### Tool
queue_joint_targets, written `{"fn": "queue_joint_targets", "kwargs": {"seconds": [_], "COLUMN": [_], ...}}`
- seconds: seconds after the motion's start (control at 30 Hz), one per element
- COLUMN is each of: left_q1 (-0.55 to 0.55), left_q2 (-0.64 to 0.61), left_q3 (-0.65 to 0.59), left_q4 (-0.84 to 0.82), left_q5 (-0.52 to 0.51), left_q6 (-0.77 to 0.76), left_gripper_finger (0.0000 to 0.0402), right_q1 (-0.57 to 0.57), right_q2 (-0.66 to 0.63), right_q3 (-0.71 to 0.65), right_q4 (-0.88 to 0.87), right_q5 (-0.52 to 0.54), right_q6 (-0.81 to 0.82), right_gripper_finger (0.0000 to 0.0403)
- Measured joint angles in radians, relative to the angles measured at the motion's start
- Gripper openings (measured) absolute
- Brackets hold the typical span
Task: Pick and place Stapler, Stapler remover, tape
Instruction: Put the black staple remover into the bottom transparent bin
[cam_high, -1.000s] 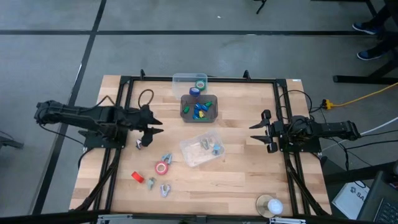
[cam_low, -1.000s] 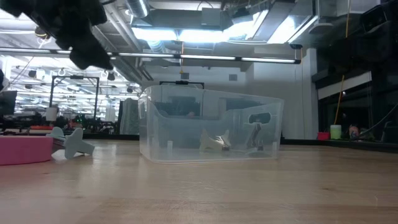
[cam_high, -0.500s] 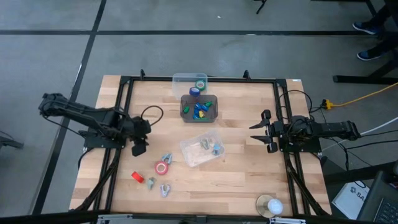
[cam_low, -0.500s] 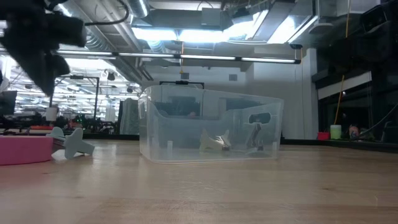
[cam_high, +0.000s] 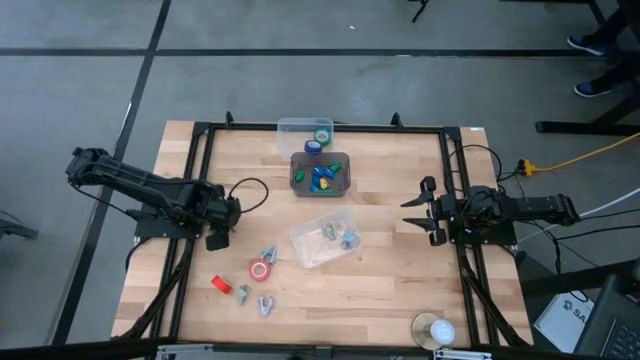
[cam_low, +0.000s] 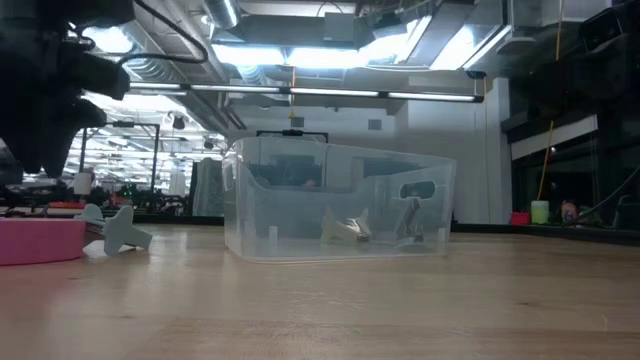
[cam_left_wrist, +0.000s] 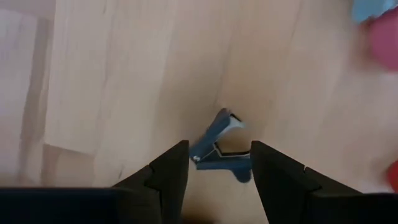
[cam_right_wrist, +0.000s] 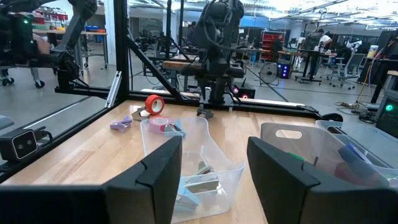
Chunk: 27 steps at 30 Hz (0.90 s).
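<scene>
Wooden table (cam_high: 390, 270), black frame along its edges. Lying on it: clear bin (cam_high: 325, 240) at the middle, dark tray (cam_high: 320, 174) and small clear tub (cam_high: 305, 131) toward the far edge, red tape (cam_high: 260, 269), red piece (cam_high: 221, 285), grey staple removers (cam_high: 267, 254) near the tape, white round item (cam_high: 433, 329) at the near right corner.
</scene>
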Motion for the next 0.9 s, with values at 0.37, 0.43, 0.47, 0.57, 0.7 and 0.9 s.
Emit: {"fn": "queue_joint_targets", "kwargs": {"seconds": [0.37,0.43,0.47,0.57,0.7,0.9], "left_q1": [0.017,0.017,0.017,0.017,0.017,0.017], "left_q2": [0.228,0.253,0.263,0.285,0.309,0.36], "left_q3": [0.0,0.0,0.0,0.0,0.0,0.0], "left_q4": [0.0,0.0,0.002,0.022,0.031,0.136], "left_q5": [-0.011,-0.011,-0.011,-0.011,-0.01,-0.001], "left_q6": [0.025,0.026,0.026,0.036,0.042,0.08], "left_gripper_finger": [0.0168,0.0168,0.0168,0.0168,0.0168,0.0168], "right_q1": [0.0,0.0,0.0,0.0,0.0,0.0], "right_q2": [0.0,0.0,0.0,0.0,0.0,0.0], "right_q3": [0.0,0.0,0.0,0.0,0.0,0.0], "right_q4": [0.0,0.0,0.0,0.0,0.0,0.0], "right_q5": [0.0,0.0,0.0,0.0,0.0,0.0], "right_q6": [0.0,0.0,0.0,0.0,0.0,0.0], "right_gripper_finger": [0.0187,0.0187,0.0187,0.0187,0.0187,0.0187]}}
